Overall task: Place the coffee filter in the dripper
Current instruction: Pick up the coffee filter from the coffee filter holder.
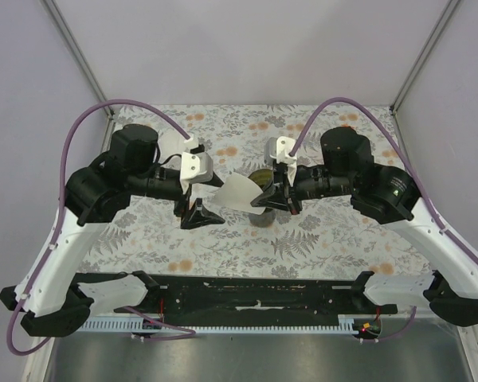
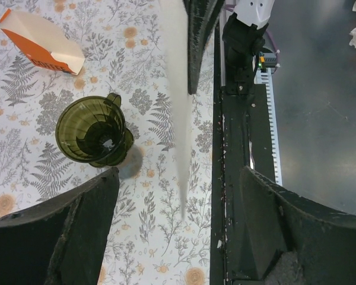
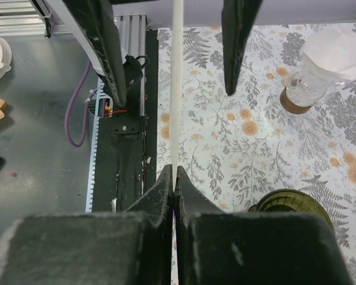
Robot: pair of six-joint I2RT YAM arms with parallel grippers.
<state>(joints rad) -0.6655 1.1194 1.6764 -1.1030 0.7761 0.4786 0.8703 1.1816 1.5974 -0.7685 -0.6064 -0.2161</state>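
The coffee filter (image 1: 237, 191) is a flat white paper fan held in the air over the middle of the table. My right gripper (image 3: 175, 178) is shut on its right edge, and the paper (image 3: 177, 89) runs edge-on away from the pads. The dripper (image 2: 94, 130), dark olive-green with a small handle, stands upright on a clear glass vessel on the floral cloth, just below and behind the right gripper (image 1: 264, 197). My left gripper (image 1: 201, 213) is open at the filter's left end. In the left wrist view the paper (image 2: 178, 119) hangs in line between its wide-spread fingers (image 2: 77, 231), touching neither.
An orange and pale packet (image 2: 41, 41) lies on the cloth beyond the dripper. A clear glass jar with a brown band (image 3: 305, 89), white paper at its mouth, stands at the far left. The black mounting rail (image 1: 255, 294) runs along the near table edge.
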